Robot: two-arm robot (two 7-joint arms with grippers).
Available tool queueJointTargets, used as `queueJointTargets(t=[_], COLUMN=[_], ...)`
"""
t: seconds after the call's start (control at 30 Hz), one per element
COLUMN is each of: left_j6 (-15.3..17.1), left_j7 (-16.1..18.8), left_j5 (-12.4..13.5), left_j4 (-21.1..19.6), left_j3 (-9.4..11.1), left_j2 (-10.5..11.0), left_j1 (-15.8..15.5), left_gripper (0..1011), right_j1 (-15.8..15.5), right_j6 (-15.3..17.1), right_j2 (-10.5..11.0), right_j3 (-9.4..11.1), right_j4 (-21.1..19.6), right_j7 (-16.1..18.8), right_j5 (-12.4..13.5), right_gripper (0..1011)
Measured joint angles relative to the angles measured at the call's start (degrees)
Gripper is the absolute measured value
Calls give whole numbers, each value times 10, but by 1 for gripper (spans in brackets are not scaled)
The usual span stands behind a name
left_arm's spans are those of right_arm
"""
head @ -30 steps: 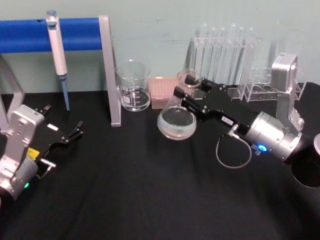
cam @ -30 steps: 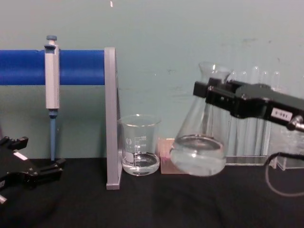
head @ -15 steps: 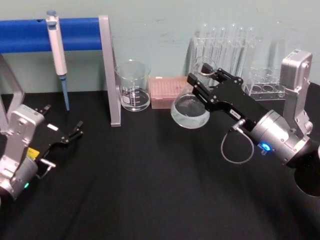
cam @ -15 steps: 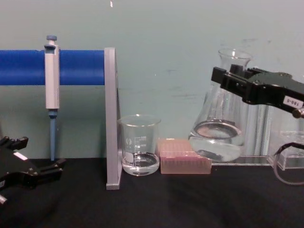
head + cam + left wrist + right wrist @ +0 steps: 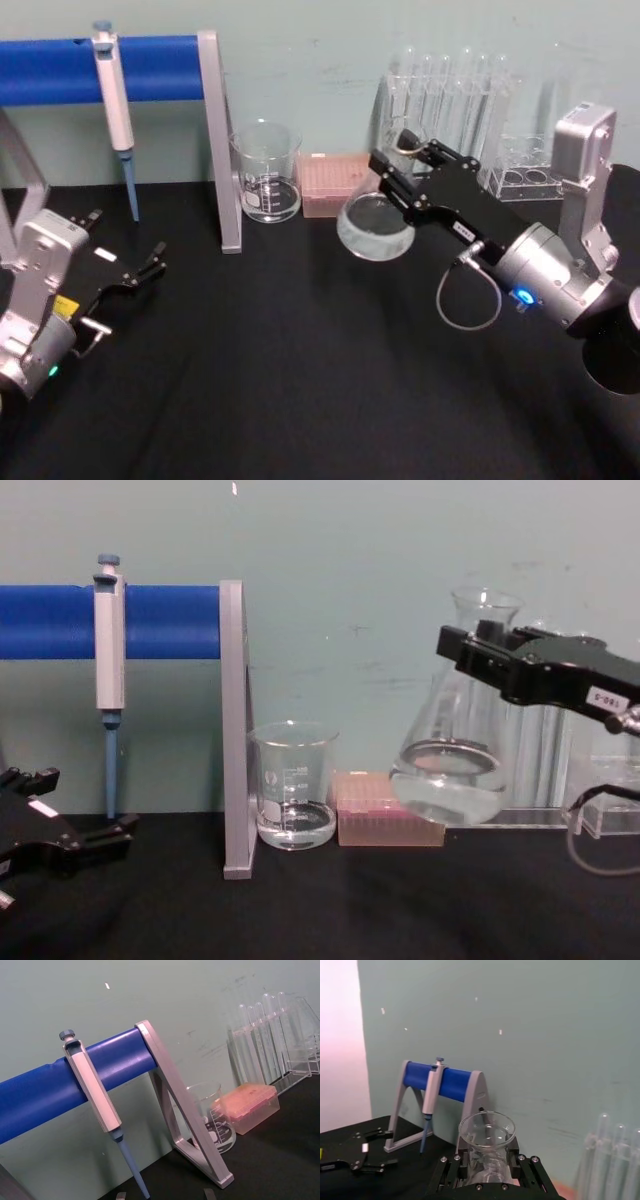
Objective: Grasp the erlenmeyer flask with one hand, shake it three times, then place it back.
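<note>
The erlenmeyer flask (image 5: pixel 375 226) is clear glass with a little water in its base. It hangs well above the black table, slightly tilted, in front of the test tubes. My right gripper (image 5: pixel 405 160), the hand with the white numbered label, is shut on the flask's neck. From the chest, the flask (image 5: pixel 447 780) hangs beside the pink box with the right gripper (image 5: pixel 472 652) clamped below its rim. The right wrist view looks down on the flask's rim (image 5: pixel 486 1131) between the black fingers. My left gripper (image 5: pixel 153 257) is held open above the table at the left.
A glass beaker (image 5: pixel 266 185) and a pink tip box (image 5: pixel 328 184) stand at the back centre. Test tubes in a clear rack (image 5: pixel 450 100) stand behind the flask. A pipette (image 5: pixel 115 100) hangs on the blue-barred stand (image 5: pixel 215 140) at the back left.
The right gripper swung the flask right and up from in front of the pink box, then back a little left and down. The left arm has not moved.
</note>
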Motion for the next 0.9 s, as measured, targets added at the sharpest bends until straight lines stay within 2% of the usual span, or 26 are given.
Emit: queueJointTargets(t=[0.13, 0.3, 0.4, 0.57, 0.8, 0.9], left_j6=[0, 0, 0, 0, 0, 0], left_j7=[0, 0, 0, 0, 0, 0], left_j5=[0, 0, 0, 0, 0, 0], left_j4=[0, 0, 0, 0, 0, 0], left_j3=[0, 0, 0, 0, 0, 0], left_j2=[0, 0, 0, 0, 0, 0], left_j1=[0, 0, 0, 0, 0, 0], left_gripper=[1001, 1001, 1001, 1001, 1001, 1001], right_j1=[9, 26, 42, 61, 74, 76], right_j6=[1, 1, 1, -1, -2, -2], right_j2=[-4, -7, -8, -13, -16, -16], right_j3=[-9, -29, -54, -84, -109, -113], right_j4=[9, 20, 30, 39, 47, 48], right_j7=[23, 62, 102, 142, 167, 168], right_j5=[1, 9, 20, 31, 44, 47], right_gripper=[450, 450, 450, 450, 450, 450])
